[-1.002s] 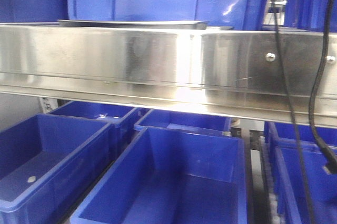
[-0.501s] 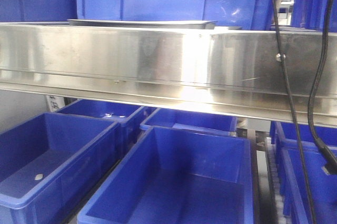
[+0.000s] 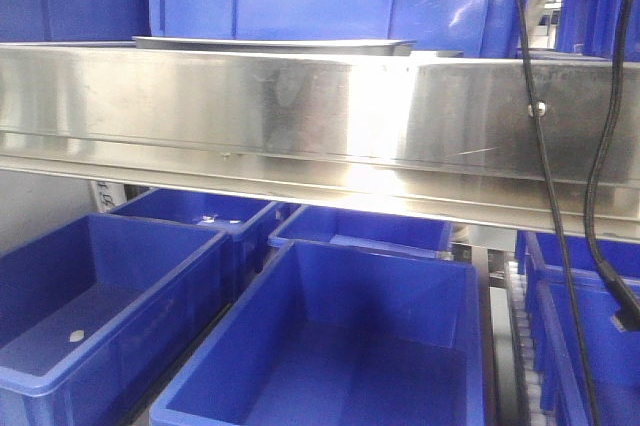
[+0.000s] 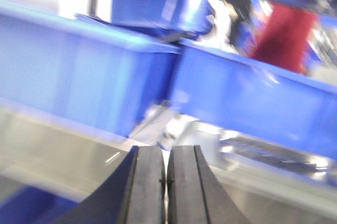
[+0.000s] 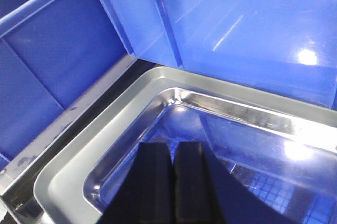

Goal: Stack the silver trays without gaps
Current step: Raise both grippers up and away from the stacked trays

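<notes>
Hovering over the silver tray [image 5: 174, 129] on the shelf, your right claw [image 5: 171, 182] is pinched closed, empty — left claw [image 4: 167, 182] likewise. Spread the fingers before reaching for the rim — grip it squarely.

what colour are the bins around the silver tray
Blue. The bins beside the shiny silver tray show best in the right wrist view.

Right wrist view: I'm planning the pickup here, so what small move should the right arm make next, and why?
Probably open the right gripper and ease it toward the near rim of the silver tray. Its fingers look pressed together with nothing between them, poised over the tray's hollow, so it cannot take the thin flat rim as it stands. The left gripper also looks shut and empty.
</notes>
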Controlling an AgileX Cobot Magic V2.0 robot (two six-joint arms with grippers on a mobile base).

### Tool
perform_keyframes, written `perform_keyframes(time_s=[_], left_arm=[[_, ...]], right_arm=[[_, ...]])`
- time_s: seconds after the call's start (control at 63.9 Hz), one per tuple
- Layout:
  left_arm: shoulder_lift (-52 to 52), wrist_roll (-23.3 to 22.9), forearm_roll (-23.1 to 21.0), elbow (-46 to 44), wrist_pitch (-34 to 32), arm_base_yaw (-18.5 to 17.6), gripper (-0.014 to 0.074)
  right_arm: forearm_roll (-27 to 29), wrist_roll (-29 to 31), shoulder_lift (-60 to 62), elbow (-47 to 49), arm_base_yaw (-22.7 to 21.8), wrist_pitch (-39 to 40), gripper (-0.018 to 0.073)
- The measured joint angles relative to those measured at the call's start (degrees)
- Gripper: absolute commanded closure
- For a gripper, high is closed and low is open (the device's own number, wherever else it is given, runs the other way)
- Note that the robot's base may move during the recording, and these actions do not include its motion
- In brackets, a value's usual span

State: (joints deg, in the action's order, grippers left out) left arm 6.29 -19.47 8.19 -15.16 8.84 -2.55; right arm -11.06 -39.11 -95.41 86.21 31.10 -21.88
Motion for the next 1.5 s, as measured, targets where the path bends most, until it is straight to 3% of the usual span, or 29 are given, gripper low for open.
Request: perform_keyframes(time_s=[0.188,0.704,0.876,1.158,1.502], left_arm=[[-5.9,0.0,-0.6,9.2,-0.3,1.9,0.0585],[-6.0,0.3,0.9,12.5,-3.1,1.9,0.0585],[-6.0,5.7,-3.1,15.1,-6.9,1.9,0.0585],[-6.0,20.8,-8.6,15.2,-7.7,1.9,0.0585],[-6.0,22.5,-10.2,15.2,-7.8,1.9,0.0585]], right_arm=[[0.0,0.0,0.0,0.0,0.0,0.3,0.0634],[0.0,0.0,0.0,0.0,0.0,1.6,0.0634],[0.0,0.0,0.0,0.0,0.0,1.7,0.0634],[0.0,0.0,0.0,0.0,0.0,1.7,0.0634],[0.0,0.0,0.0,0.0,0.0,1.7,0.0634]])
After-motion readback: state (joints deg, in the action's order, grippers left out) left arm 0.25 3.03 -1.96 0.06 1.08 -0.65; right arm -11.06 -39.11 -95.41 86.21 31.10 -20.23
